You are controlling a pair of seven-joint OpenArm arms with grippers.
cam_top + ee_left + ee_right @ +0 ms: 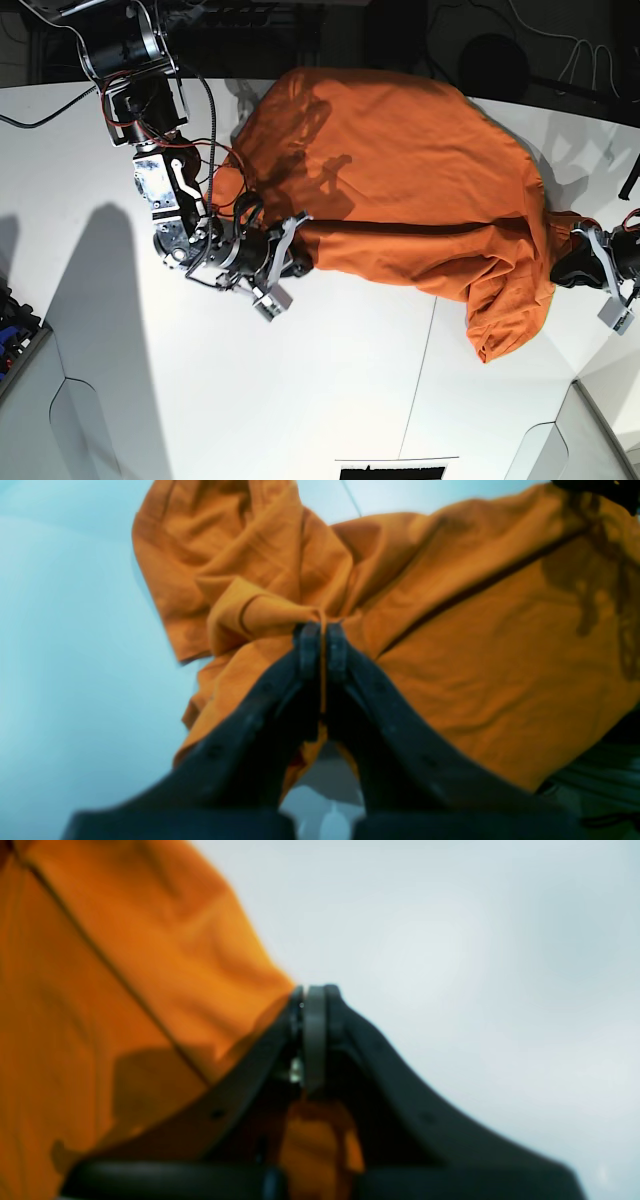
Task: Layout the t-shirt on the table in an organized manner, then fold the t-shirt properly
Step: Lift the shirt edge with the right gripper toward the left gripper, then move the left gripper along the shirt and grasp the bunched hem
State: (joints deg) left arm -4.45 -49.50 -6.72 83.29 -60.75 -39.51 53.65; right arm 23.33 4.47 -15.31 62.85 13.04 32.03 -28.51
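You are on the laying-out step. The t-shirt (400,190) lies bunched on the table (330,400), pulled between both arms. Your left gripper (323,630) and right gripper (314,995) each pinch its cloth tight. Next, open both grippers to let go of it.

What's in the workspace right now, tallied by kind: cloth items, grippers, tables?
T-shirt, orange: 1
Grippers: 2, the left gripper and the right gripper, both shut on the t-shirt
Table, white: 1
Total: 4
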